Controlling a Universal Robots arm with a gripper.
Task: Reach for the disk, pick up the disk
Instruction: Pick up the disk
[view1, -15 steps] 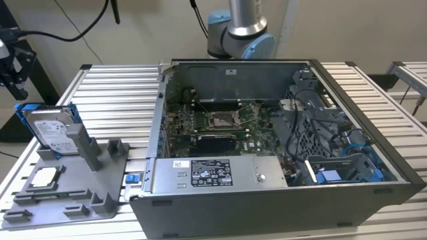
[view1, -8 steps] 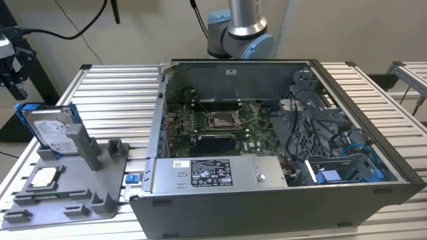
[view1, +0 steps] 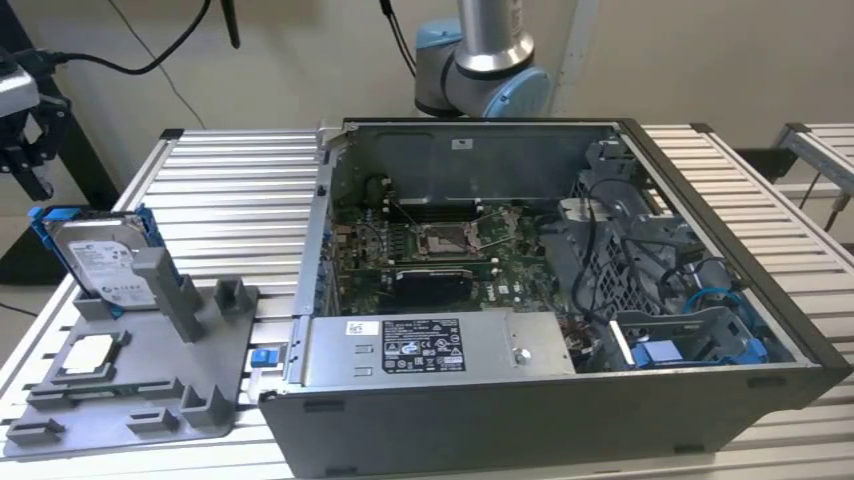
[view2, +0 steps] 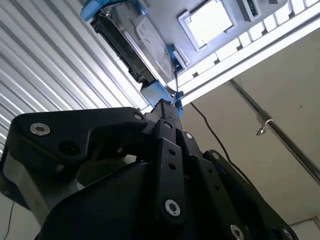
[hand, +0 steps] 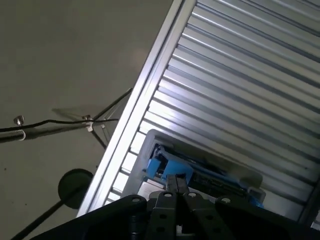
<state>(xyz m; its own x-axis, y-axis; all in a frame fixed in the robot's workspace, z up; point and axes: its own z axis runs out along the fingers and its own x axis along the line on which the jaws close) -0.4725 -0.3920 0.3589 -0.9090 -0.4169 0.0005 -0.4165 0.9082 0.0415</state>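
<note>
At the far left, the black claw (view2: 167, 106) has its fingers pressed together and holds nothing. It hangs near the top of the silver-grey hard disk in its blue plastic frame (view1: 100, 255), at the exterior view's left. The disk leans upright in a grey plastic holder (view1: 120, 395) on the ribbed silver worktop (view1: 240, 190).

We think it is stiff, a bit heavy, smooth and easy to hurt. The blue side rails look best to grab.

A white-topped square chip (view1: 87, 352) lies in front. A grey post (view1: 167, 290) blocks the disk's face. Further right are a small blue bracket (view1: 263, 357) and an open dark computer case (view1: 534, 430).
</note>
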